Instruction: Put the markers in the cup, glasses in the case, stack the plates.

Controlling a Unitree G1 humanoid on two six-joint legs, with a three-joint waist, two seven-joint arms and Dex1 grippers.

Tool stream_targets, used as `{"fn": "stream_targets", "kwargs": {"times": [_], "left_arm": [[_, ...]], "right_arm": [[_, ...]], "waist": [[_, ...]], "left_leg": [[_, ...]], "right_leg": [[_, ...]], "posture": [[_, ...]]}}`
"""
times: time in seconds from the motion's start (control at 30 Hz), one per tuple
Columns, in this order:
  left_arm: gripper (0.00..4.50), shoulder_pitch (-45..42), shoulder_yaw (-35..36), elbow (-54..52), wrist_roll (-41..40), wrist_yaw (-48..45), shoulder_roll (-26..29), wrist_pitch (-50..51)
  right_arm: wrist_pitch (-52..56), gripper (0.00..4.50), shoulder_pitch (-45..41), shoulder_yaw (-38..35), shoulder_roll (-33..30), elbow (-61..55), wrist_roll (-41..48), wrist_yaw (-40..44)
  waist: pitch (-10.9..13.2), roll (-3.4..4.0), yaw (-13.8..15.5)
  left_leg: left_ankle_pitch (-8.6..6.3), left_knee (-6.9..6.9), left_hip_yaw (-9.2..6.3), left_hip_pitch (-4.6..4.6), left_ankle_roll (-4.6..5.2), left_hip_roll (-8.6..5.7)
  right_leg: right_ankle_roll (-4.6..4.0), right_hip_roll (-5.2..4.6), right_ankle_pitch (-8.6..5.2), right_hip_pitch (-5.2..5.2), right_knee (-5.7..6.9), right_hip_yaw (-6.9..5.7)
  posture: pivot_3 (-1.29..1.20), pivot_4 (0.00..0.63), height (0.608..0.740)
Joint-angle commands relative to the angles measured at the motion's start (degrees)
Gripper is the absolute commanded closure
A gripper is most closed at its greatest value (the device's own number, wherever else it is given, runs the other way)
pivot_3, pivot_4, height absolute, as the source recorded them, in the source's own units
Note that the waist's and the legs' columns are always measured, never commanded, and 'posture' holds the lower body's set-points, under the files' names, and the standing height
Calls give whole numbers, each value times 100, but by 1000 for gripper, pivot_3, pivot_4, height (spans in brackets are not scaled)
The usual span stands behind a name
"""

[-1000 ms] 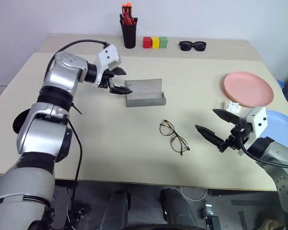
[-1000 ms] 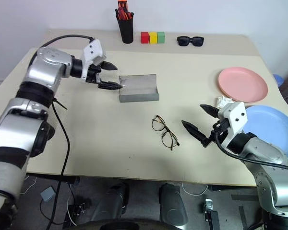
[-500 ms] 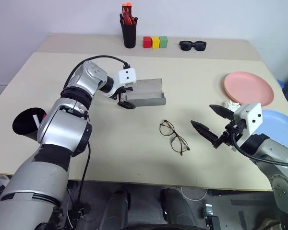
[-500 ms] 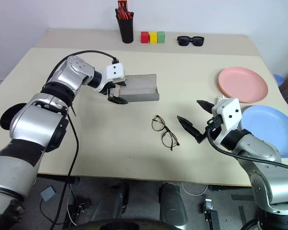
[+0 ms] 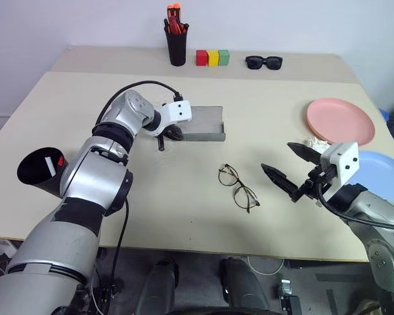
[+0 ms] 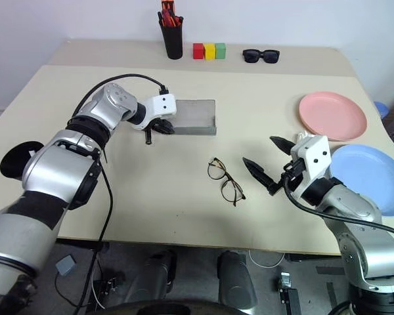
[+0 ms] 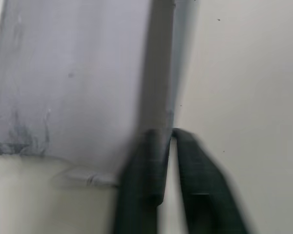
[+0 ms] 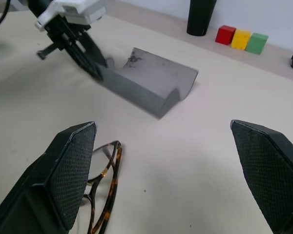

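Note:
The grey case (image 5: pixel 202 123) lies open at mid-table. My left gripper (image 5: pixel 171 134) is at its left end, shut on the case's edge (image 7: pixel 172 97). The tortoiseshell glasses (image 5: pixel 238 187) lie folded on the table in front of the case. To their right my right gripper (image 5: pixel 276 157) hovers open and holds nothing. At the table's left edge, the black cup (image 5: pixel 34 176) has a white marker (image 5: pixel 50 164) and a red marker (image 5: pixel 61 161) in it. The pink plate (image 5: pixel 340 121) sits at the far right. The blue plate (image 5: pixel 379 172) is just in front of it, partly behind my right wrist.
Along the back edge stand a black pen holder (image 5: pixel 176 44) with orange-red pens, three coloured blocks (image 5: pixel 212 58) and black sunglasses (image 5: pixel 263 62). A small crumpled white scrap (image 5: pixel 316 145) lies by the pink plate.
My left gripper came down from above the case to its left end, then shut there. The case now looks slightly shifted or tipped. My right gripper stayed put.

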Motion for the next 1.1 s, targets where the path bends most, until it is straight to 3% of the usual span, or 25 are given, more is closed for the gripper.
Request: {"fn": "stream_targets", "kwargs": {"times": [0.03,0.53,1.1], "left_arm": [[4336,-54,204,-105,-118,-200,1,-48],[4336,293,260,-620,-307,-1863,281,-528],[4336,830,146,-1630,-477,-2600,327,-621]], "right_arm": [[-271,0,44,-76,24,-7,-31,76],[-154,0,-262,209,19,-88,-66,-174],[-311,0,-91,263,-38,153,-104,256]], "waist": [[0,0,0],[0,1,-10],[-2,3,-5]], "left_leg": [[0,0,0,0,0,0],[0,0,0,0,0,0],[0,7,-1,2,1,0]], "right_leg": [[0,0,0,0,0,0],[-1,0,0,0,4,0],[-1,0,0,0,13,0]], "posture": [[0,150,740],[0,150,740],[0,150,740]]}}
